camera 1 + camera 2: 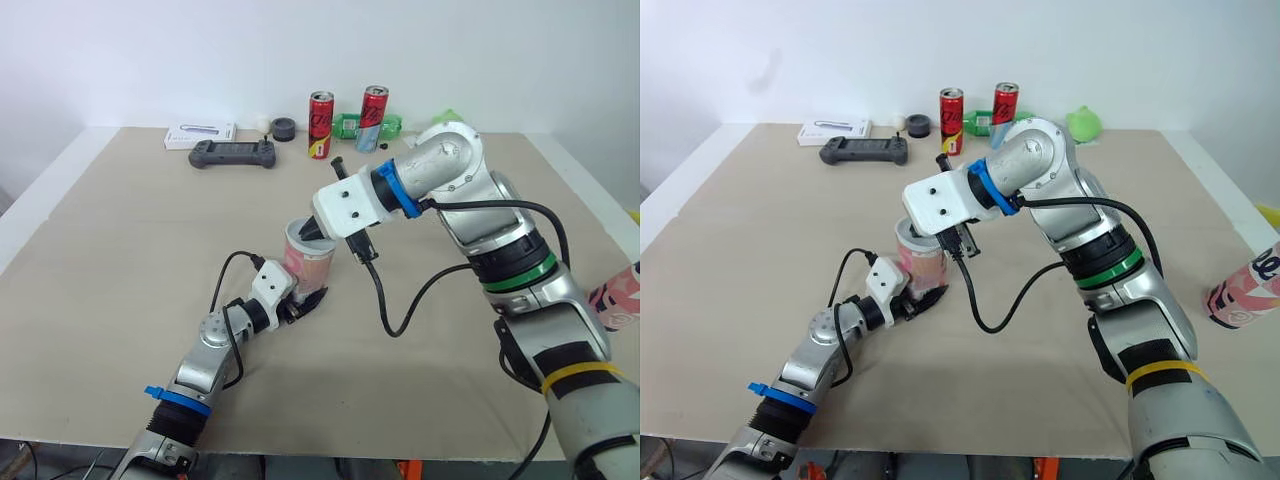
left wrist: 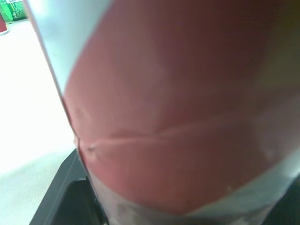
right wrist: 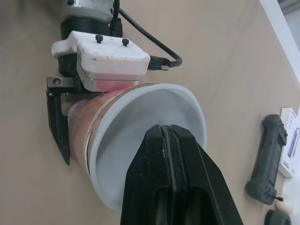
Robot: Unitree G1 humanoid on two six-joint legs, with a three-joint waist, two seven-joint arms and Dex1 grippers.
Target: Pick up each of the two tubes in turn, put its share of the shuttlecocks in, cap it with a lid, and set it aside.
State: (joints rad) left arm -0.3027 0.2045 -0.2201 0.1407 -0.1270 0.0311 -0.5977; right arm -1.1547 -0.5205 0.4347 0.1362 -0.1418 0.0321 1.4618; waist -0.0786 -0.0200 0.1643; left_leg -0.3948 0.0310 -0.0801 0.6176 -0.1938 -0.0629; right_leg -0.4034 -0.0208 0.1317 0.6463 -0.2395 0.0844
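Clamping tube (image 1: 308, 260) low, left hand (image 1: 303, 301); right hand (image 3: 168, 140) closed, tips on lid (image 3: 140, 117).

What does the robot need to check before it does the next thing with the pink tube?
1. Left gripper clamps the pink tube: ok.
2. White lid sits on the tube's mouth: ok.
3. Lid pushed fully down: cannot tell.
4. Right gripper shut, over the lid: ok.
5. Shuttlecocks inside: cannot tell, the lid hides them.
6. Bare table nearby for setting it aside: ok.
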